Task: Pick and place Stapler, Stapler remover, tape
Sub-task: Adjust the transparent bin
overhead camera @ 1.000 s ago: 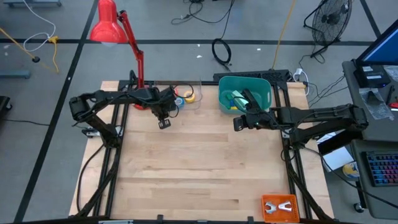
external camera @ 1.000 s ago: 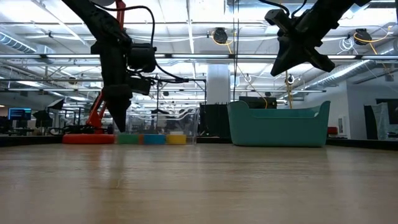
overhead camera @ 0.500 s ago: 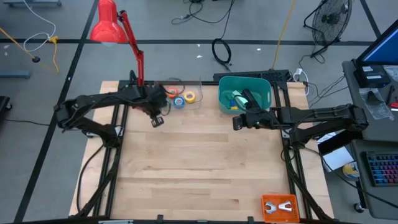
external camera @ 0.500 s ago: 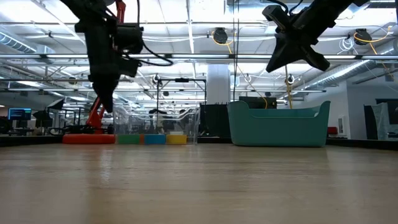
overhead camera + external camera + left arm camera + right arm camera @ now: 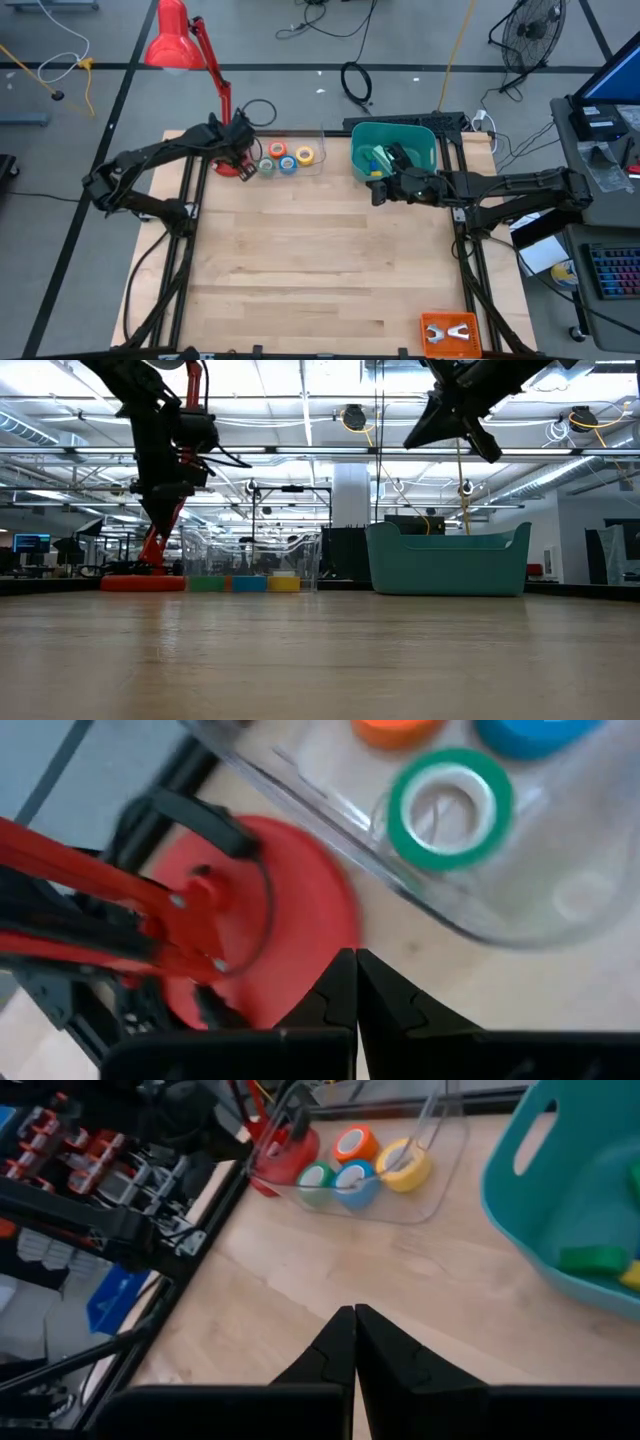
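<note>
Four tape rolls lie flat in a clear tray (image 5: 318, 168) near the far edge: green (image 5: 267, 167), orange (image 5: 277, 150), blue (image 5: 288, 165) and yellow (image 5: 305, 155). The left wrist view shows the green roll (image 5: 450, 808) through the tray wall. My left gripper (image 5: 244, 162) is shut and empty, raised over the rim of the red lamp base (image 5: 290, 920), just left of the tray. My right gripper (image 5: 376, 192) is shut and empty, high above the table in front of the teal bin (image 5: 356, 160). A black bar (image 5: 398, 153) in the bin may be the stapler.
A red desk lamp (image 5: 172, 40) stands at the far left corner, its base (image 5: 226, 166) beside the tray. The teal bin (image 5: 560, 1200) holds green and yellow pieces. An orange tray with a white tool (image 5: 448, 332) sits at the near right corner. Bare wood (image 5: 320, 270) fills the middle.
My left gripper has risen and swung from in front of the tape tray toward the table's left and far edge, ending over the lamp base; all four rolls now show. My right gripper has shifted slightly toward the left and risen a little.
</note>
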Controlling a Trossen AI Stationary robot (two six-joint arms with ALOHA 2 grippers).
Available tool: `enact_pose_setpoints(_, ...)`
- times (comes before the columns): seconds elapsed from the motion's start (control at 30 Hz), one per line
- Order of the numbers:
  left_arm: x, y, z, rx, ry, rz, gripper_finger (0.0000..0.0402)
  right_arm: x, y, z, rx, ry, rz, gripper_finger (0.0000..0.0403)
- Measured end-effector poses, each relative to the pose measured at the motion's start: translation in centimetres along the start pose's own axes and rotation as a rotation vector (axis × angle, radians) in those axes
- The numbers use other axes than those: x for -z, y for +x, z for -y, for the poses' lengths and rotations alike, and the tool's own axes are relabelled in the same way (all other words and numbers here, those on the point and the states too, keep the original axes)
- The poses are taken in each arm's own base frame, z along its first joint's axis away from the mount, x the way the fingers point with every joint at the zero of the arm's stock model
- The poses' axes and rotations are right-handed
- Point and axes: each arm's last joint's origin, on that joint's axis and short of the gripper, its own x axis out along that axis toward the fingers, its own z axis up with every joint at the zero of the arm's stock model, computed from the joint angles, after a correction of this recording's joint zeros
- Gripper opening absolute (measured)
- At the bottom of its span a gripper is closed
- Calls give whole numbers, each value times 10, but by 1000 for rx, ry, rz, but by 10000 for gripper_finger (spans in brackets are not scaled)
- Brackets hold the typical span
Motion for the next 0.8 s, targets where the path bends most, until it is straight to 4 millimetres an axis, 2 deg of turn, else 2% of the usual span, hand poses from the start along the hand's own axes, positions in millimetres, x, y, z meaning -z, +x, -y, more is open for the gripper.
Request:
enact_pose_setpoints(0.2, -5, 4, -17, 1, -9, 51, 0, -1, 0, -2, -18, -4, 12, 0)
enact_pose_setpoints(0.4, -12, 17, -28, 21, -18, 78, 0, 2, -2, -4, -15, -13, 22, 0)
enact_pose_setpoints(0.63, -19, 33, -31, 17, -15, 66, 0, 4, -3, -5, -14, -18, 28, 0)
enact_pose_setpoints(0.8, -20, 34, -31, 16, -30, 77, 0, 5, -3, -6, -15, -19, 28, 0)
